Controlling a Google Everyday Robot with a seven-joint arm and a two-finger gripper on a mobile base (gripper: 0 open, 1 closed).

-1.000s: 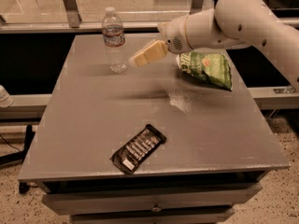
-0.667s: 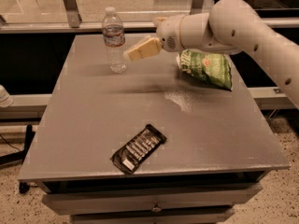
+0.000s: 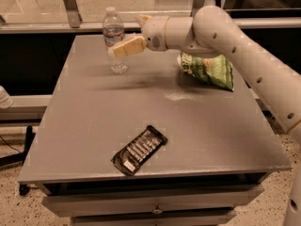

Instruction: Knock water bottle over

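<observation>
The water bottle [image 3: 114, 32] is clear ribbed plastic with a white cap and a white-and-red label band. It stands upright at the far left of the grey table [image 3: 155, 112]. My gripper [image 3: 127, 35] is right beside it on its right, at the height of the bottle's middle. The gripper is open and empty. One cream finger [image 3: 126, 46] reaches across the front of the bottle and looks to be touching it. The tip of the other finger [image 3: 142, 19] shows behind, to the bottle's right.
A green chip bag [image 3: 208, 69] lies at the far right of the table, under my arm. A black snack packet [image 3: 139, 149] lies near the front edge. A metal rail and glass partition run behind the table.
My gripper has moved left toward the water bottle, and its finger now overlaps the bottle's front. The bottle still stands upright in the same place.
</observation>
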